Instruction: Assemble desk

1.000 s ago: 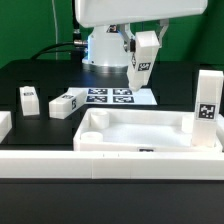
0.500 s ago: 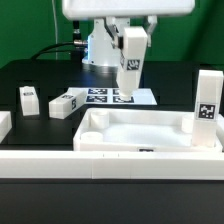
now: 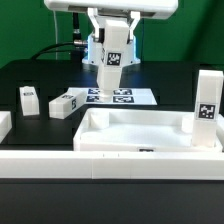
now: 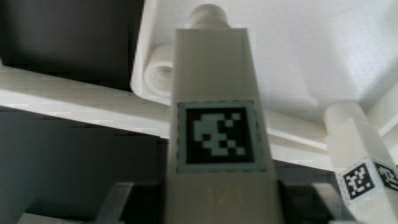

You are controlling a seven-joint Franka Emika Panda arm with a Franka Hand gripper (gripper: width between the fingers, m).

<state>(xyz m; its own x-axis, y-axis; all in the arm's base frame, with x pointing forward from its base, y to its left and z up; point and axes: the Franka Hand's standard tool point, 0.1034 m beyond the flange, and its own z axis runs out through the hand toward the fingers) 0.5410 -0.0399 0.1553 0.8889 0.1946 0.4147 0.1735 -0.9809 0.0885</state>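
My arm comes down from above at the back of the scene, wrist turned toward the table, and my claw (image 3: 113,40) is closed on a leg (image 3: 113,60) of the desk. I grip it by its upper end, so it hangs nearly upright in the air with its tag facing the exterior view. In the wrist view my fingers (image 4: 128,203) show dark on either side of it. It hangs over the tabletop, clear of it. The tabletop lies rim up on the black table (image 3: 40,75). A second leg (image 3: 206,108) stands upright at the tabletop's corner on the exterior view's right. On the exterior view's left, a third leg (image 3: 29,100) lies on the table, and just beside it a fourth leg (image 3: 65,104) lies on its side. A long white rail (image 3: 50,162) runs across the front, close to the tabletop. The wall behind is green.
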